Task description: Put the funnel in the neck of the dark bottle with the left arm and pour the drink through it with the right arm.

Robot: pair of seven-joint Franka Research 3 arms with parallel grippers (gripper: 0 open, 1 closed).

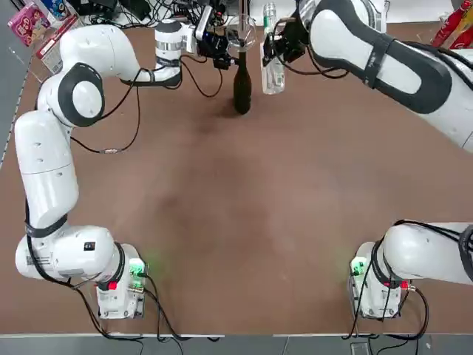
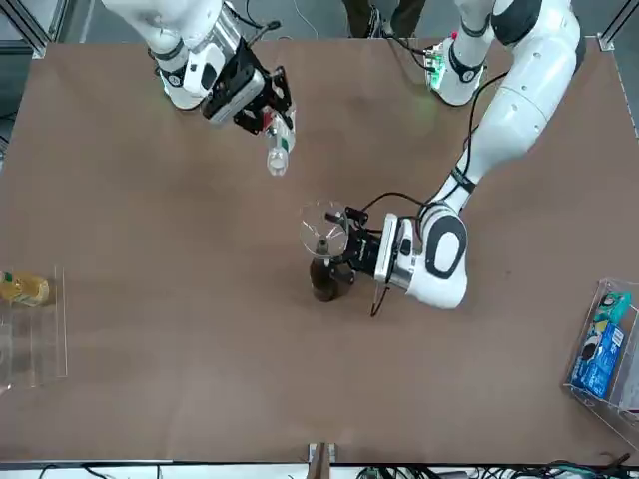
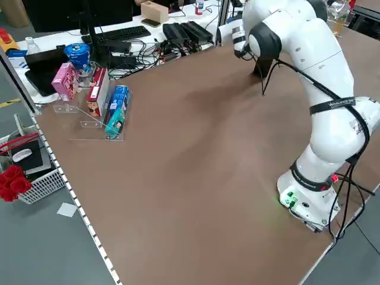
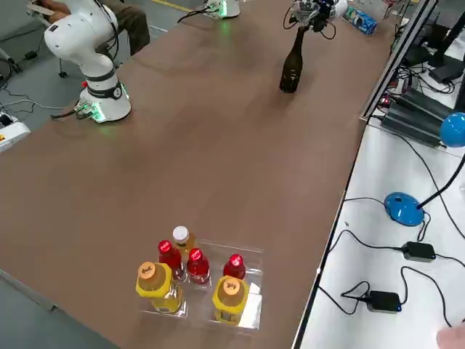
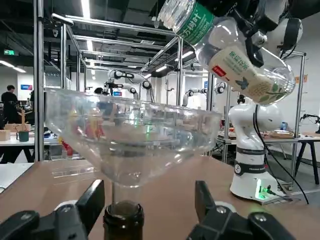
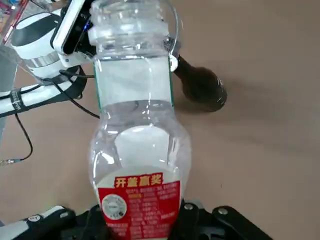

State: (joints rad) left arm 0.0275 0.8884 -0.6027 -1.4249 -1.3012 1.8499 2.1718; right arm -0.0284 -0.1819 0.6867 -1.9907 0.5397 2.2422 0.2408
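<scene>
Wide-rimmed, transparent plastic funnel [image 5: 132,137] is seated in the neck of the tall, dark glass bottle [image 5: 123,220], which is stood upright on the far part of the brown surface [image 1: 222,207]. Around the neck, just below the funnel, the black left pincer [image 5: 151,187] is held apart, a gap being left at either side. To the right, the clear plastic drink bottle with a pale label and a green neck band [image 6: 140,135] is clamped in the black right pincer [image 6: 140,210] — tilted, its uncapped mouth near the funnel. Red-capped and yellow-banded bottles [image 4: 195,265] are stood in a clear tray [image 4: 253,309] at far right; snack packages [image 3: 95,89] are kept at far left.
</scene>
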